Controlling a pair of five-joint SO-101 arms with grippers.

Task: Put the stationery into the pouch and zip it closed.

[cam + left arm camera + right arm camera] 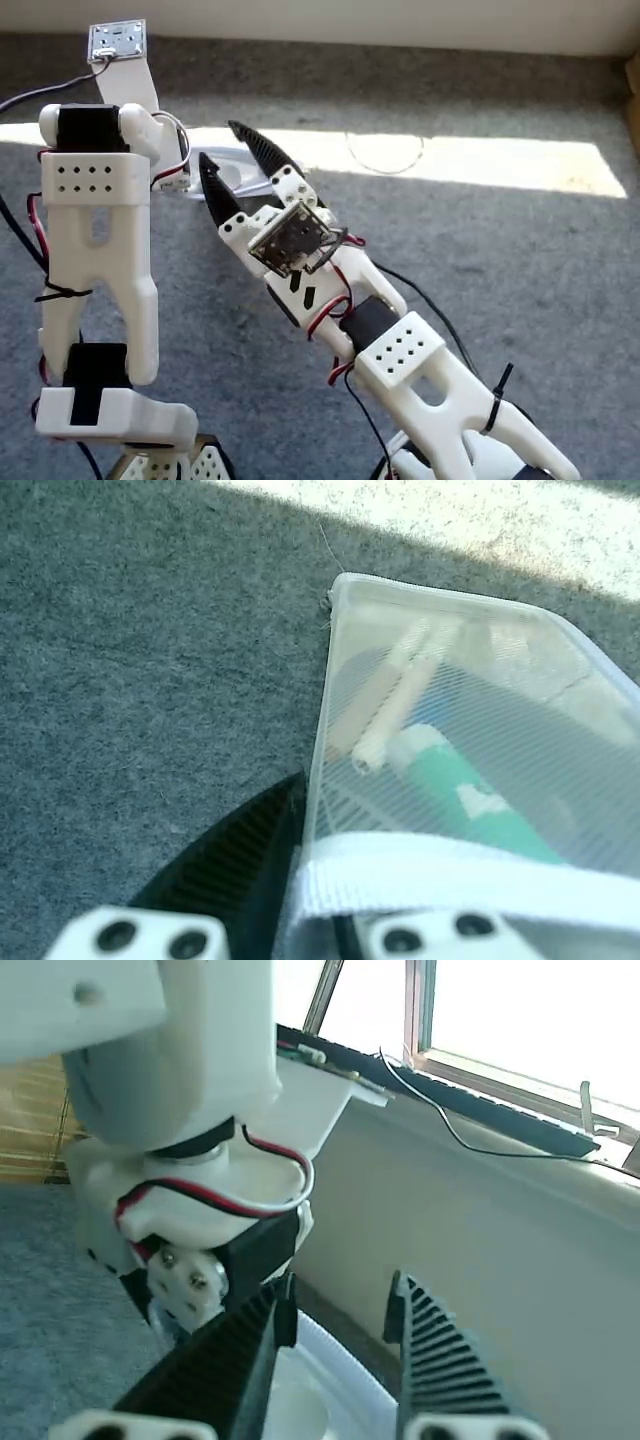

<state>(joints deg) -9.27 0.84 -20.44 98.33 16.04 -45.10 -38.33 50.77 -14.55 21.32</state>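
The pouch (470, 730) is see-through mesh with a white zip band; it holds pale pens (400, 695) and a green-and-white tube (450, 785). My left gripper (305, 825) is shut on the pouch's banded edge, with one black finger (235, 855) showing beside the mesh. In the high view a bit of the pouch (235, 172) shows under the left arm's wrist (150, 150). My right gripper (218, 143) stands open right beside that wrist, nothing between its fingers. In the right wrist view the open right gripper (342, 1285) is just above the pouch's white edge (325, 1360).
Grey carpet (480, 260) covers the floor, crossed by a sunlit strip (480, 160). A thin wire loop (385, 152) lies in the strip. A pale wall (520, 1220) with a window above it stands behind. The two arms are very close together.
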